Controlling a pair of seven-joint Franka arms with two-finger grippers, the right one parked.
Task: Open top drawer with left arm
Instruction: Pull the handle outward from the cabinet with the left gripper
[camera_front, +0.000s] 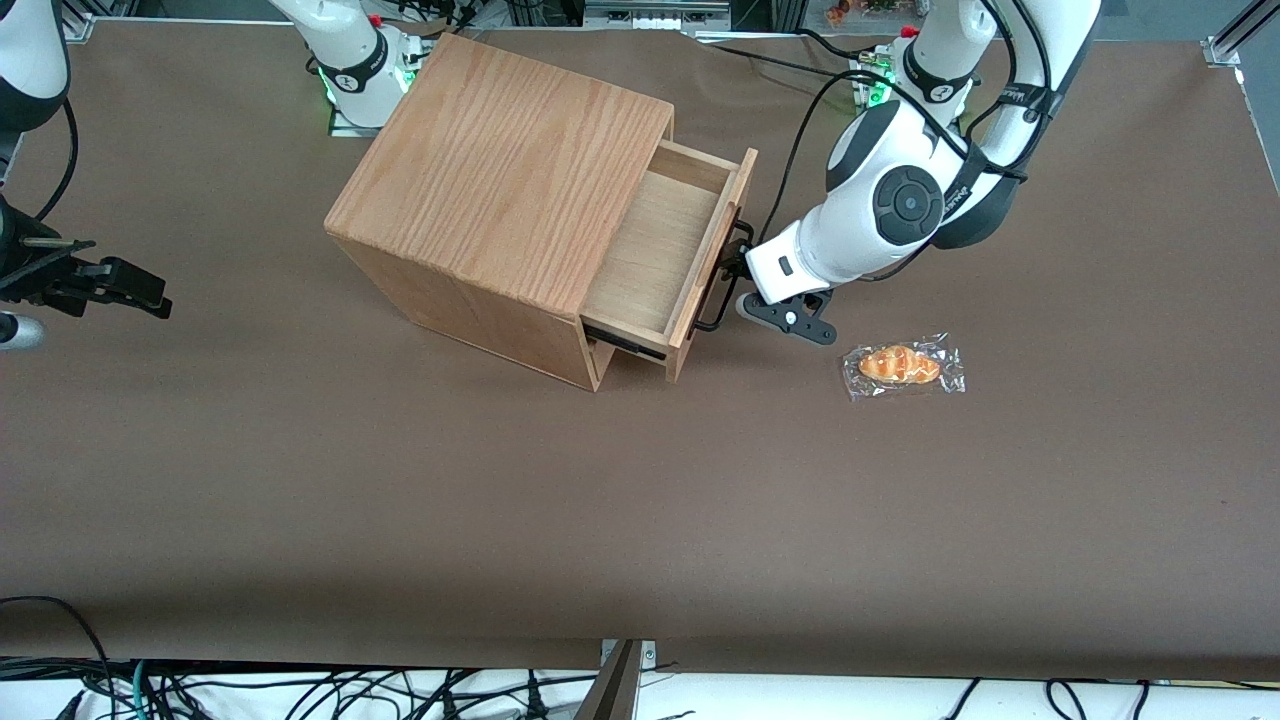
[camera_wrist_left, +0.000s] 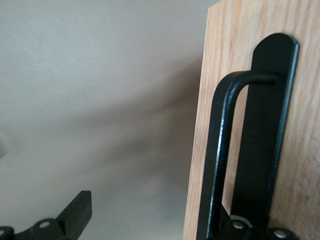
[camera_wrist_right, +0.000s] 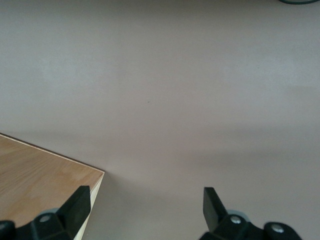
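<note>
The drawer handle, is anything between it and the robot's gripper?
No. The gripper is right at the black handle of the top drawer, which is already pulled out. The wrapped bread lies off to the side.

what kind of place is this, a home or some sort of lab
Most likely a robotics lab bench, not a home: the left arm is bolted to a brown-covered table, its hand at the top drawer handle, with loose cables along the table's edge.

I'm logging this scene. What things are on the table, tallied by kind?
Wooden box: 1
Drawer, pulled out: 1
Wrapped bread: 1
Total: 3
The gripper is at the drawer's handle.
</note>
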